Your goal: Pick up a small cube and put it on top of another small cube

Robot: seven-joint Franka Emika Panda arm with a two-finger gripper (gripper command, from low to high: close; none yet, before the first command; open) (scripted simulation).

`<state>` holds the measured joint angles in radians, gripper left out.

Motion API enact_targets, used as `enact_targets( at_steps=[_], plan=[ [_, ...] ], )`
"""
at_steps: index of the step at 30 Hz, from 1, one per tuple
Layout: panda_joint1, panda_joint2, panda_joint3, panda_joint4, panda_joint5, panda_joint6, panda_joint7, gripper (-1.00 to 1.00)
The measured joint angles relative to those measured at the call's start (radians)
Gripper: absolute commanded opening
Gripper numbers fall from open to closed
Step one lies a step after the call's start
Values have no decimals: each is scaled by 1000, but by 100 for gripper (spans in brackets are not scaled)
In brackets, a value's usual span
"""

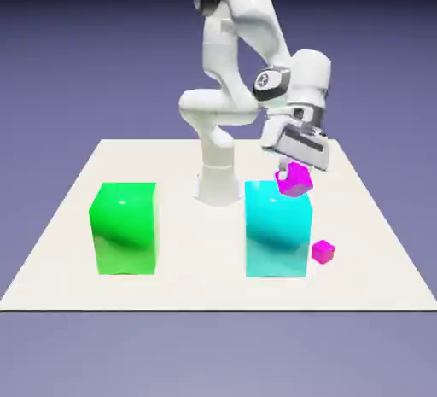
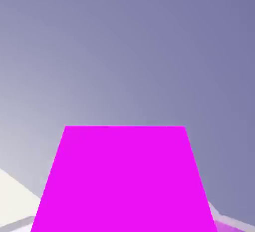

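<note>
One small glossy magenta cube [image 1: 295, 180] is gripped by the tool [image 1: 295, 173]; level it before lowering onto its twin [image 1: 323, 252].

The cube at the fingers [image 2: 231, 226] is plain magenta [image 1: 294, 180], matching the small cube beside the cyan cube [image 1: 277, 231]. Left of the cyan cube, the large cube [image 1: 125, 229] is bright green; the bench [image 1: 201, 259] is cream.

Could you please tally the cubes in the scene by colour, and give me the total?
Magenta: 2, one small cube held in the claw and one small cube on the table
Green: 1, the large green cube
Cyan: 1, the large cyan cube
Total: 4
</note>
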<state>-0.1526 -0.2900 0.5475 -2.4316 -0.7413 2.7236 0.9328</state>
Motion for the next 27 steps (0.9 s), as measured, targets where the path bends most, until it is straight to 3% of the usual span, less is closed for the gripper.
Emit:
enact_targets(
  at_steps=[9, 27],
  plan=[
    [-50, -203, 237, -37, -392, 248, 47, -100],
    [-330, -643, 755, -301, -1175, 839, 322, -100]
  ],
)
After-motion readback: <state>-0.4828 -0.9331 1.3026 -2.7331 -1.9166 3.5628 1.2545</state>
